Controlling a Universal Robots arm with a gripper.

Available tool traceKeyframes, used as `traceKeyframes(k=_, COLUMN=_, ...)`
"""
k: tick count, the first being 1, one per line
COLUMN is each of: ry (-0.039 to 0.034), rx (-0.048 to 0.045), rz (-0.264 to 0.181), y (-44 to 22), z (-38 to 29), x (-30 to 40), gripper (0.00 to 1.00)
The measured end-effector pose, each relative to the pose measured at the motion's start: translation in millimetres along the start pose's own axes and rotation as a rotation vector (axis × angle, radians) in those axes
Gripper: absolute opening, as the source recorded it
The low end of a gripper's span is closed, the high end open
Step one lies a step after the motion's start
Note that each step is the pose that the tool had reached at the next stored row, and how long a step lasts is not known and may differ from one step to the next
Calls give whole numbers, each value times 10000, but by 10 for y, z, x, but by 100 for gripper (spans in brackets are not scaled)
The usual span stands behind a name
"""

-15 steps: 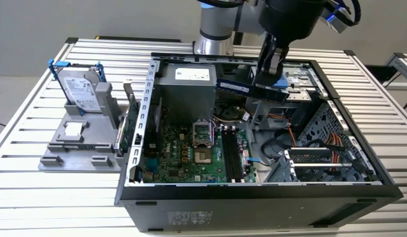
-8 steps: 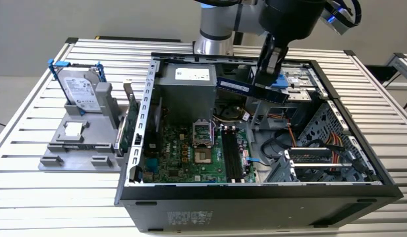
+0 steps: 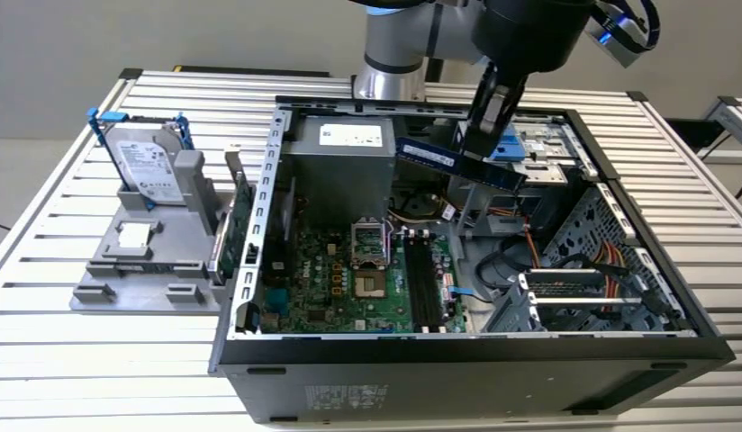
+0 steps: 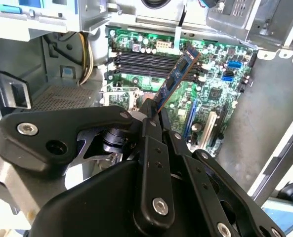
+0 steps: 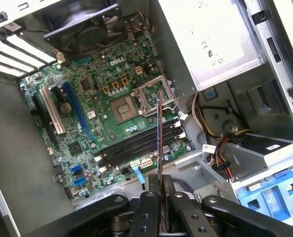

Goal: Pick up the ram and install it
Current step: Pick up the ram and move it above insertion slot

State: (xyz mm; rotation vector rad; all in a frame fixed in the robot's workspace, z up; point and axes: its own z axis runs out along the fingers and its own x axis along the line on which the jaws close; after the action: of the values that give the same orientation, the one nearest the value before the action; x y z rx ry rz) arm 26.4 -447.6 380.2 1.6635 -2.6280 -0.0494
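I'm getting soft, even light from above. The worktop (image 3: 58, 333) slats read bright with only faint shadows, while the open case (image 3: 467, 369) falls into shadow deep inside. In the first wrist view the power supply (image 5: 220, 34) looks nearly washed out. In the second wrist view the black pincer (image 4: 153, 109) carries dull highlights, and the ram (image 4: 178, 74) it grips glints along one edge.

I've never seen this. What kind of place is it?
Probably a robot workshop for building computers: an open computer case on a slatted metal table, with the gripper holding the ram above it.
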Motion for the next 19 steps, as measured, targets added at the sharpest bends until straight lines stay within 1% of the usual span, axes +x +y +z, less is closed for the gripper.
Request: traceKeyframes(k=19, ry=-66, rx=-14, rz=1542, y=0, z=0, x=0, gripper=0)
